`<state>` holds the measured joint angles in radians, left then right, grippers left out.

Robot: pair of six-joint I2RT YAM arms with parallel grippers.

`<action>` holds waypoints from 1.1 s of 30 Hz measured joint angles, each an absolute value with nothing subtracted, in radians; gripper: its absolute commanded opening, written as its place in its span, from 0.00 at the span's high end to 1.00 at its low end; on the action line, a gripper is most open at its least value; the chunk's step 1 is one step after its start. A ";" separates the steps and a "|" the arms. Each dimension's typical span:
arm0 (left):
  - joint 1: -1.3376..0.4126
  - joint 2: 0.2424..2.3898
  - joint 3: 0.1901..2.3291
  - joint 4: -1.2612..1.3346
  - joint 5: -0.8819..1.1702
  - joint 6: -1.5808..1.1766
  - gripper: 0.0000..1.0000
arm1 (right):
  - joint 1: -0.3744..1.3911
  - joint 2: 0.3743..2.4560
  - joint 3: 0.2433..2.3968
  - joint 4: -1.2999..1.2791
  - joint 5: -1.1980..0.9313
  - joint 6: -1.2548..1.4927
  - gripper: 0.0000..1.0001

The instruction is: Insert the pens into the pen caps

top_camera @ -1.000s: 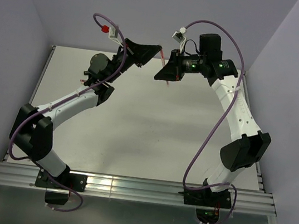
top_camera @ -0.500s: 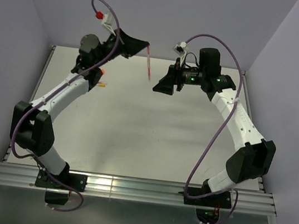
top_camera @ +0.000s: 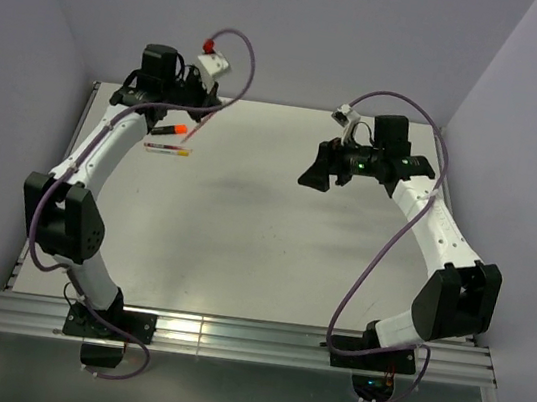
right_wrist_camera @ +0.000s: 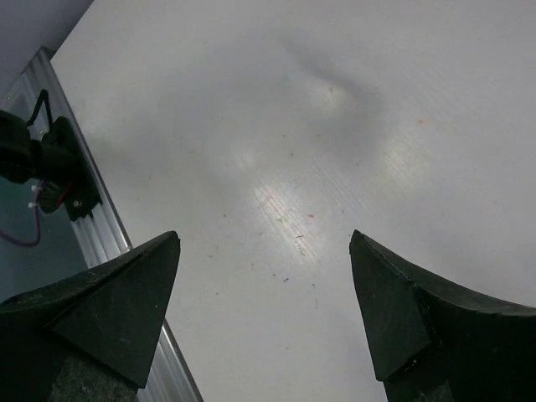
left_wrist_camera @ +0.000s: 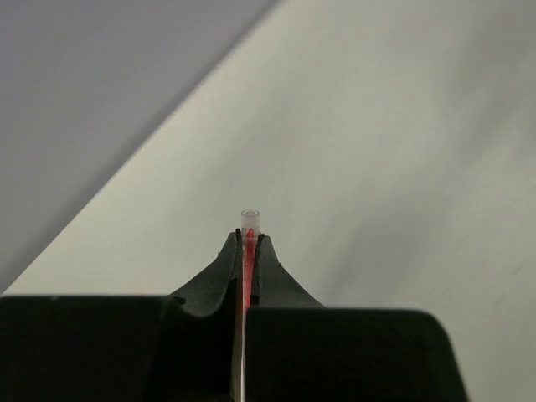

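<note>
My left gripper [left_wrist_camera: 249, 239] is shut on a thin red pen [left_wrist_camera: 249, 219] whose clear end sticks out past the fingertips. In the top view that gripper [top_camera: 204, 111] hangs over the table's far left, and the red pen [top_camera: 195, 130] slants down from it. Just below it lie a stubby black marker with an orange tip [top_camera: 173, 130] and a short row of thin stick pens [top_camera: 168, 150]. I cannot make out any pen caps on their own. My right gripper [top_camera: 315, 171] [right_wrist_camera: 264, 251] stands open and empty above the table at the right of centre.
The white table [top_camera: 243, 238] ends in a metal rail at the near edge [top_camera: 228, 337], also seen in the right wrist view [right_wrist_camera: 100, 234]. Purple-grey walls close in the back and both sides.
The right gripper has opened, letting go of the red pen, and drawn back to the right. The left arm has swung left and lower, carrying the pen over the pens at the far left.
</note>
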<state>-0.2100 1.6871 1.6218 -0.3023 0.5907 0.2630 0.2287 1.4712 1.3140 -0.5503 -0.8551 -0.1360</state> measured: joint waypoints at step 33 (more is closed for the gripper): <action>-0.202 2.084 1.489 -0.540 0.241 1.364 0.96 | 0.194 1.496 1.341 -0.595 -0.813 -0.144 0.07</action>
